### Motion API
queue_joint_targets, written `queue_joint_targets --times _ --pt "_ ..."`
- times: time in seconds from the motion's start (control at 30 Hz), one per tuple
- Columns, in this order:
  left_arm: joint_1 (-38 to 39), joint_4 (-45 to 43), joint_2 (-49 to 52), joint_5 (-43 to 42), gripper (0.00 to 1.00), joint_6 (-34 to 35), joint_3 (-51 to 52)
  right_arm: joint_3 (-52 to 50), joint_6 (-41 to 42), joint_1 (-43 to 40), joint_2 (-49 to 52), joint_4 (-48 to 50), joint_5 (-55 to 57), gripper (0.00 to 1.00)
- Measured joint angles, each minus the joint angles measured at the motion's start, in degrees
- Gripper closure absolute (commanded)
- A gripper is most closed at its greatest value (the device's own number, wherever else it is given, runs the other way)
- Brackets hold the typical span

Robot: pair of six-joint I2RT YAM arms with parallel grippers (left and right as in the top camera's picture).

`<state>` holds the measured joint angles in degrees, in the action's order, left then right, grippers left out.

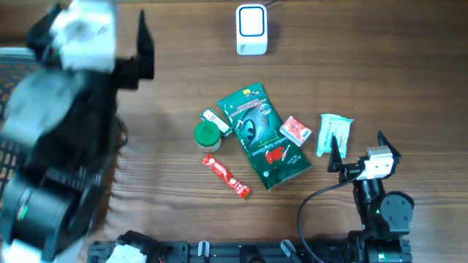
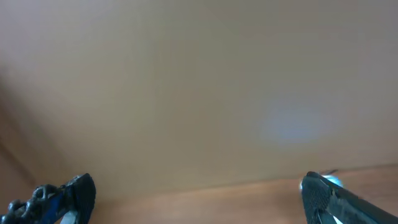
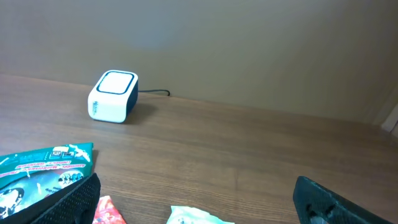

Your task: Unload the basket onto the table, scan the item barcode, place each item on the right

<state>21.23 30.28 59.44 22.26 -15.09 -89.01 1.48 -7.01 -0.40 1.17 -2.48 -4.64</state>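
Right gripper point(image 1: 357, 147) at pouch's 3 o'clock, jaws spread, empty, just beside pale blue packet point(image 1: 335, 135). Green pouch point(image 1: 263, 135) flat mid-table; red bar point(image 1: 227, 177) at its 7 o'clock. Left gripper point(image 2: 196, 182) high at 10 o'clock, released, holding nothing. White scanner point(image 1: 251, 29) at 12 o'clock.

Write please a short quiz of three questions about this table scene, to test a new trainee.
1. Multiple choice: which item lies nearest the right arm?
A) the red stick wrapper
B) the light blue packet
C) the round green tub
2. True or false: the white scanner stands apart from the cluster of items.
3. Short answer: are the right arm's jaws open or shut, and do they hold anything?

Key: 1 B. 2 True. 3 Open, holding nothing.
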Motion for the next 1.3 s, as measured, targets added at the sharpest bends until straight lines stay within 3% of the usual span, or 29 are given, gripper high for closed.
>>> queue_joint_targets --times 0.17,0.4,0.63,0.93,1.07,1.13,1.3 --pt "-3.3 -3.2 -14.3 -15.8 0.0 1.1 10.0 0.0 0.0 0.0 0.0 0.0 0.0 0.0" --pt "-13.9 -3.0 -37.1 -25.3 0.0 1.3 17.5 0.0 0.0 0.0 0.0 0.0 0.0 0.0" --pt "-14.3 -2.9 -55.0 -28.3 0.0 1.3 21.8 0.0 0.0 0.0 0.0 0.0 0.0 0.0" --pt "-17.1 2.4 -57.6 -28.4 0.0 1.3 22.1 0.0 0.0 0.0 0.0 0.0 0.0 0.0" --pt "-17.1 -2.8 -57.6 -28.4 0.0 1.3 22.2 0.0 1.0 0.0 0.0 0.0 0.0 0.01" --pt "-17.1 -3.3 -57.6 -27.8 0.0 1.3 22.2 0.0 8.0 0.0 0.0 0.0 0.0 0.0" --pt "-17.1 6.1 -57.6 -25.6 0.0 1.3 23.6 0.0 25.8 0.0 2.0 0.0 -0.5 0.0"
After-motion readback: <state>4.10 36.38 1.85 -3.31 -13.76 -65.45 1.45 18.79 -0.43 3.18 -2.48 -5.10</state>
